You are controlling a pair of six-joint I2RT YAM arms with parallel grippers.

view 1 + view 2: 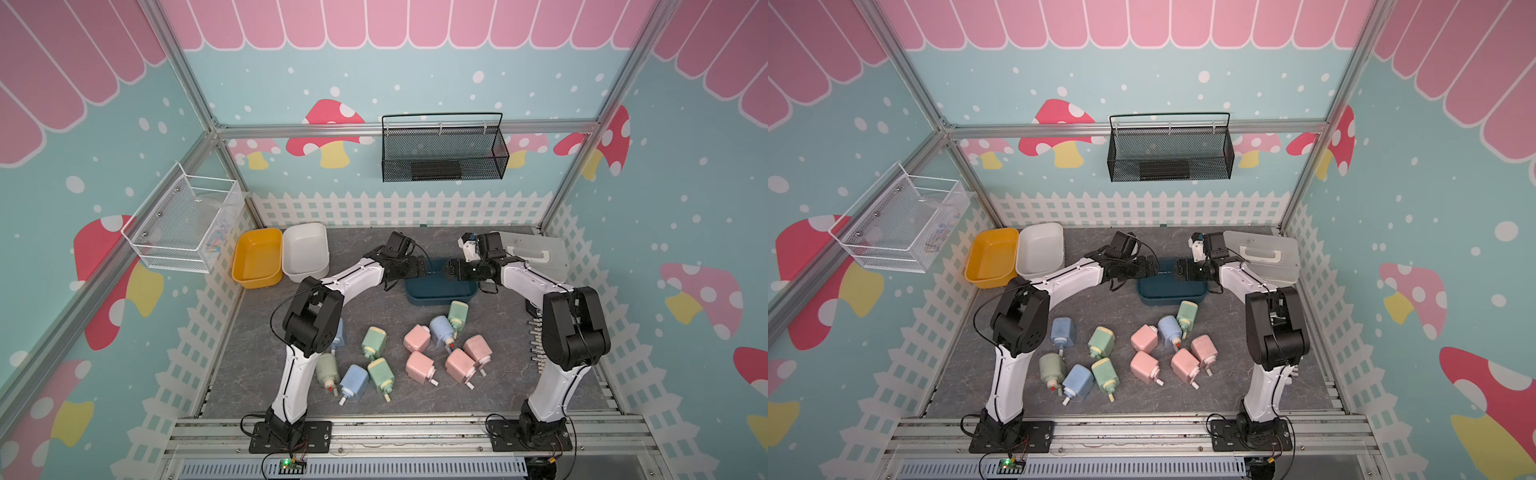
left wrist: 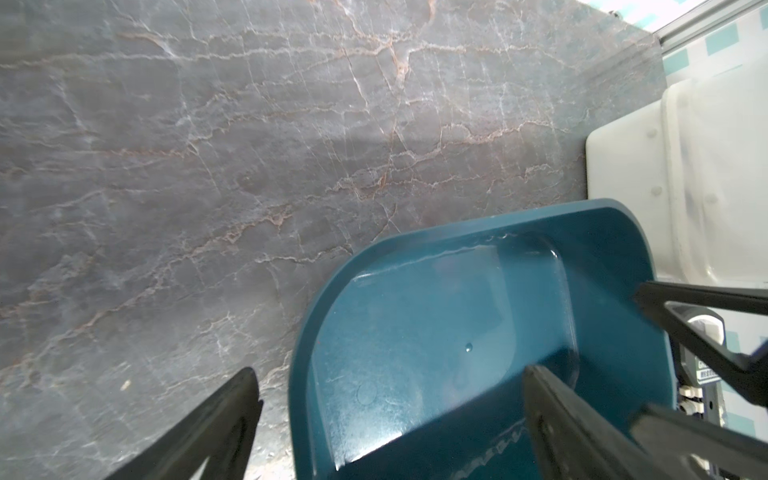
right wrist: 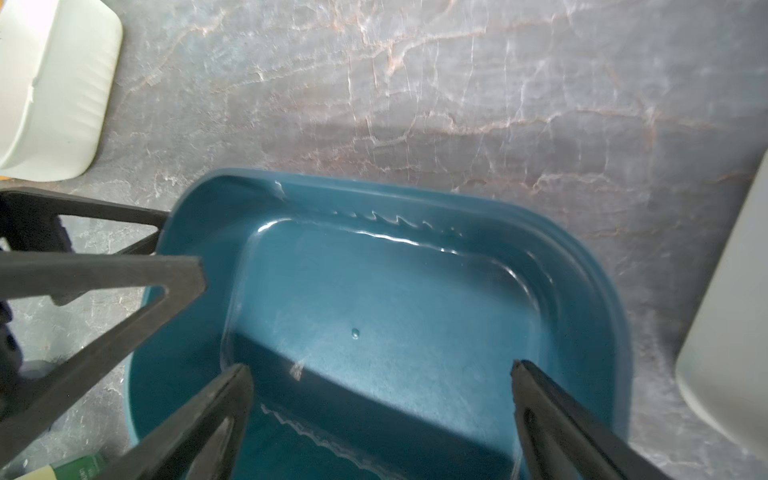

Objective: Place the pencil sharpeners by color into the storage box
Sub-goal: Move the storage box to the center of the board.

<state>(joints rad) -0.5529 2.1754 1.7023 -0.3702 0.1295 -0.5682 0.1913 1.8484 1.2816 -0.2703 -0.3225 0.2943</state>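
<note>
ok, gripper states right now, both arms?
Left gripper: open, holding nothing.
Right gripper: open, holding nothing, over the teal bin.

Bench (image 1: pixel 498 390): grey marble look, white + rust veins. Box (image 1: pixel 440 293): dark teal, glossy. Yellow tub (image 1: pixel 255 259), white tub (image 1: pixel 305 251), off-white lid (image 1: pixel 536 249). Pink sharpeners (image 1: pixel 420 366) x4, pale green sharpeners (image 1: pixel 374 341) x4, pale blue sharpeners (image 1: pixel 354 380) x3; stubs cream/white, two w/ red tips. Black mesh basket (image 1: pixel 442 153), white mesh basket (image 1: pixel 183 224). Walls (image 1: pixel 685 187): teal w/ white dots, red + pink mushrooms (image 1: pixel 328 133), pink scallops up top. Fence (image 1: pixel 395 208) white. Arms (image 1: pixel 296 376): white, black joints.
</note>
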